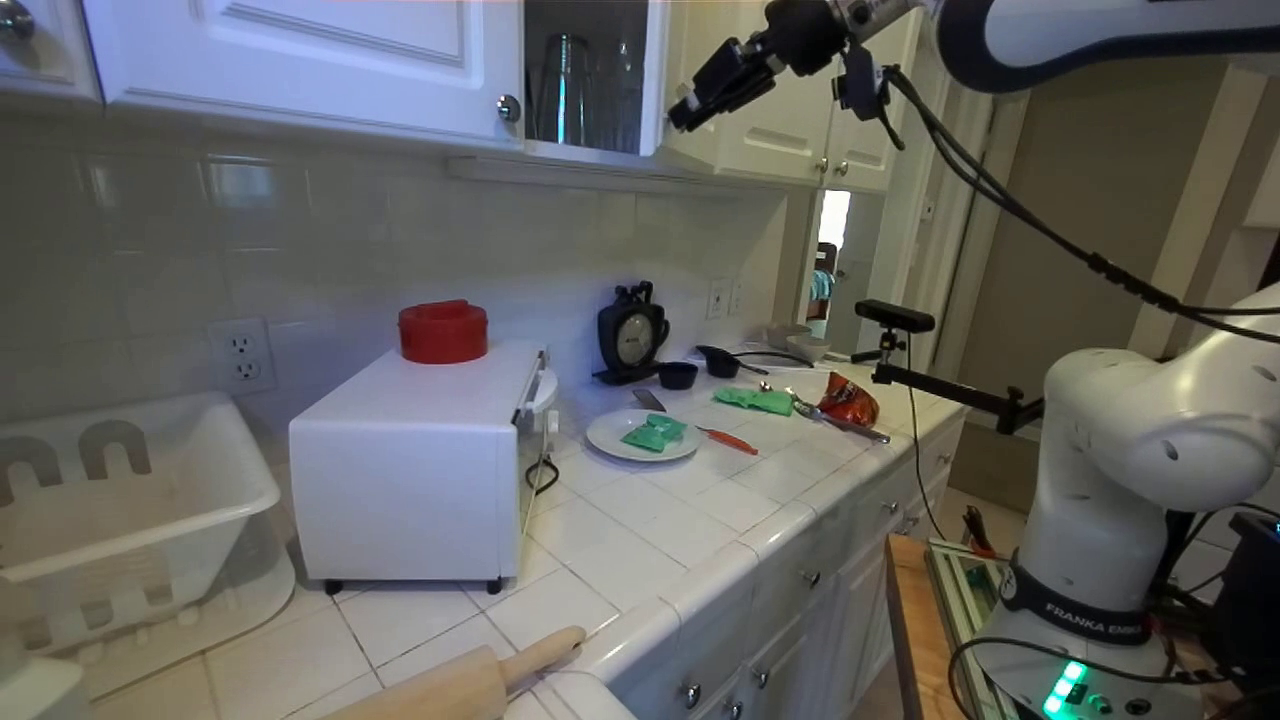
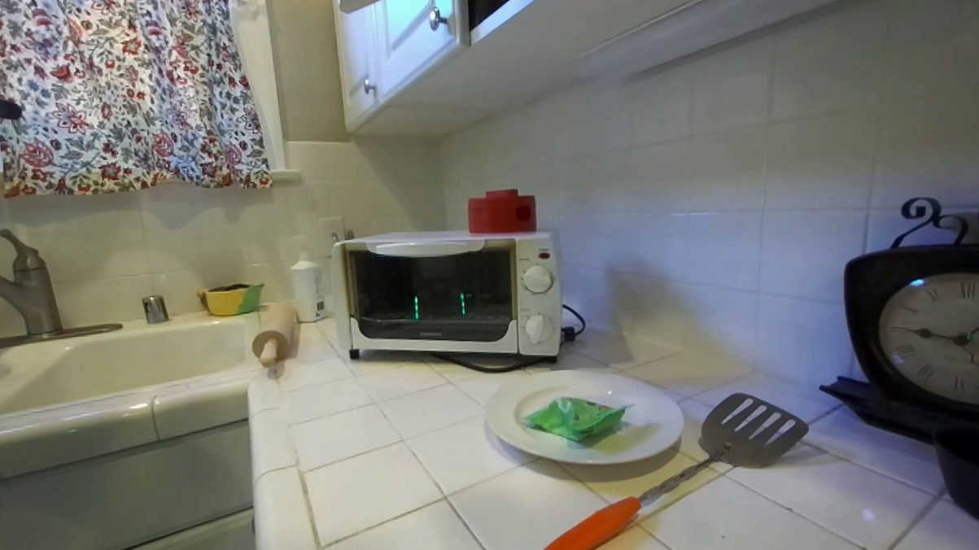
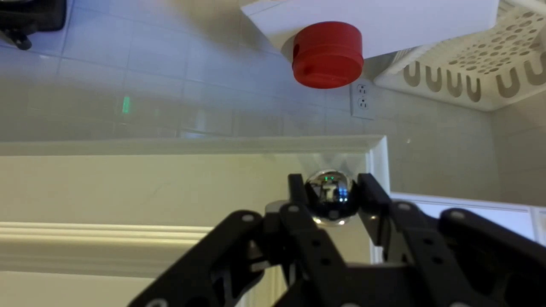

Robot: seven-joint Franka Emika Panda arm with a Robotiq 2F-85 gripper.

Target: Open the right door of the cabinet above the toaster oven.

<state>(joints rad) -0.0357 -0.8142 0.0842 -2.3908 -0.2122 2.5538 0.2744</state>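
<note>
The right door of the white cabinet stands partly open in an exterior view, its free edge swung out from the frame. A clear glass shows inside. My gripper is at the door's lower corner. In the wrist view, the gripper has its fingers on both sides of the shiny round knob, close against it, on the door panel. The white toaster oven stands below on the counter. It also shows in the other views.
The closed left door is beside the opening. Further closed cabinet doors are to the right. A red container sits on the toaster oven. A dish rack, plate, spatula, clock and rolling pin are below.
</note>
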